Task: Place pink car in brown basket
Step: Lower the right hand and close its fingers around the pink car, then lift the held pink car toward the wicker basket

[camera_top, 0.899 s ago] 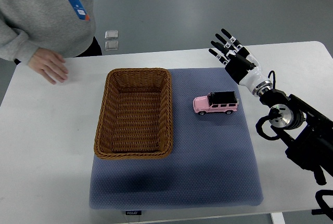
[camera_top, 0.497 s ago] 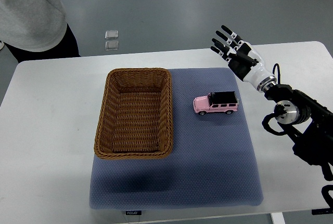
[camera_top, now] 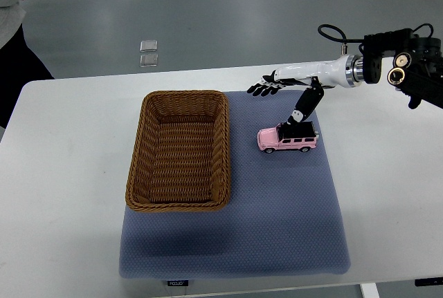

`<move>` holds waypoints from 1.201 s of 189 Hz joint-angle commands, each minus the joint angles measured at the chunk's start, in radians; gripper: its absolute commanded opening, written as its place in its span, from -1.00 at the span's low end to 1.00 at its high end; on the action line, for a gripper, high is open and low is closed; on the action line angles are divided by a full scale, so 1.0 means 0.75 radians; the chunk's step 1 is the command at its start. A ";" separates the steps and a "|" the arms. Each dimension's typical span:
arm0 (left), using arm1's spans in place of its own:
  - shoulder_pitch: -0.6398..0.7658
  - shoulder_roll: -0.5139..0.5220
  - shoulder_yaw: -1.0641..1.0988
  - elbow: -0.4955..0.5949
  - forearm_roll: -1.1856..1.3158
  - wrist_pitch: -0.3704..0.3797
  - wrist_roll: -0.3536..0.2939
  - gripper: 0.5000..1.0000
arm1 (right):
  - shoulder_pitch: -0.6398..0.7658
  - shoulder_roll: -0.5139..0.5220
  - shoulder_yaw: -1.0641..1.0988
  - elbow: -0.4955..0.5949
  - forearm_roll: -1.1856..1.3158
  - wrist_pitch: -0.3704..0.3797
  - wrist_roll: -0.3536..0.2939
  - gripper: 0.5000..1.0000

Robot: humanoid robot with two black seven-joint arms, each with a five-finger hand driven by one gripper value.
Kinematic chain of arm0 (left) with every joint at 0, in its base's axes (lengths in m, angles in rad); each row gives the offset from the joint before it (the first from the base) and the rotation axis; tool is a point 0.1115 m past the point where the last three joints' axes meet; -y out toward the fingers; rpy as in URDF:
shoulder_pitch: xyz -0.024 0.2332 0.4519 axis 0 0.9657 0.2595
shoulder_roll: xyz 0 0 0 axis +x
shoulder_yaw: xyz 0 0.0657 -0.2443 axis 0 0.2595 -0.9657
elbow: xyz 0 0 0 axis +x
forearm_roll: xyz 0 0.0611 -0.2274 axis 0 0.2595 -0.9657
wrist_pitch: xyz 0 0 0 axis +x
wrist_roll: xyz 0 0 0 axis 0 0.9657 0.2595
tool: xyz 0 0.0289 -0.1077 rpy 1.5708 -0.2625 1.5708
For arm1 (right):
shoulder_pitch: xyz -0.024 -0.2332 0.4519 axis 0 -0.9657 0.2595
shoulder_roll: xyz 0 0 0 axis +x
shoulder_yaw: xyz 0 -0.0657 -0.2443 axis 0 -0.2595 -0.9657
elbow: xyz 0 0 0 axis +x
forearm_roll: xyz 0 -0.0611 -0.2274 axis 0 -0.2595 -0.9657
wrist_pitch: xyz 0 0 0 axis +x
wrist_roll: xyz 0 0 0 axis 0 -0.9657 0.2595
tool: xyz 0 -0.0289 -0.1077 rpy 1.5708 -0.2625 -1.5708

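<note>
The right robot hand (camera_top: 280, 90), fingers spread apart, hovers over the pink car (camera_top: 286, 137) beside the brown basket (camera_top: 178, 150).

pink car (camera_top: 286, 139), brown woven basket (camera_top: 178, 150), blue mat (camera_top: 277, 215)

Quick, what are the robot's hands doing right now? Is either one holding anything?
Right hand: open, fingers spread, holding nothing; thumb reaching down toward the pink car on the mat.
Left hand: not in view.
</note>
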 commanded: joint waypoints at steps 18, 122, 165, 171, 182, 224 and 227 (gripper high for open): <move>0.000 0.000 0.000 -0.001 0.001 0.000 0.000 1.00 | 0.045 0.078 -0.148 -0.048 -0.027 -0.128 -0.045 0.65; 0.000 0.000 0.000 0.001 -0.001 0.000 0.000 1.00 | -0.162 0.092 -0.154 -0.091 -0.030 -0.289 -0.121 0.63; 0.000 0.000 -0.002 0.001 -0.001 0.000 0.000 1.00 | -0.195 0.121 -0.156 -0.118 -0.032 -0.342 -0.121 0.19; 0.000 0.000 -0.002 0.001 -0.001 0.000 0.000 1.00 | -0.203 0.127 -0.156 -0.120 -0.032 -0.359 -0.121 0.16; 0.000 0.000 -0.002 0.001 -0.001 0.000 0.000 1.00 | -0.209 0.135 -0.166 -0.122 -0.034 -0.394 -0.119 0.01; 0.000 0.000 -0.004 0.009 -0.001 0.000 0.000 1.00 | -0.199 0.123 -0.171 -0.122 -0.046 -0.414 -0.119 -1.00; 0.000 0.000 -0.004 0.009 -0.001 0.000 0.000 1.00 | -0.197 0.117 -0.171 -0.122 -0.046 -0.414 -0.119 -1.00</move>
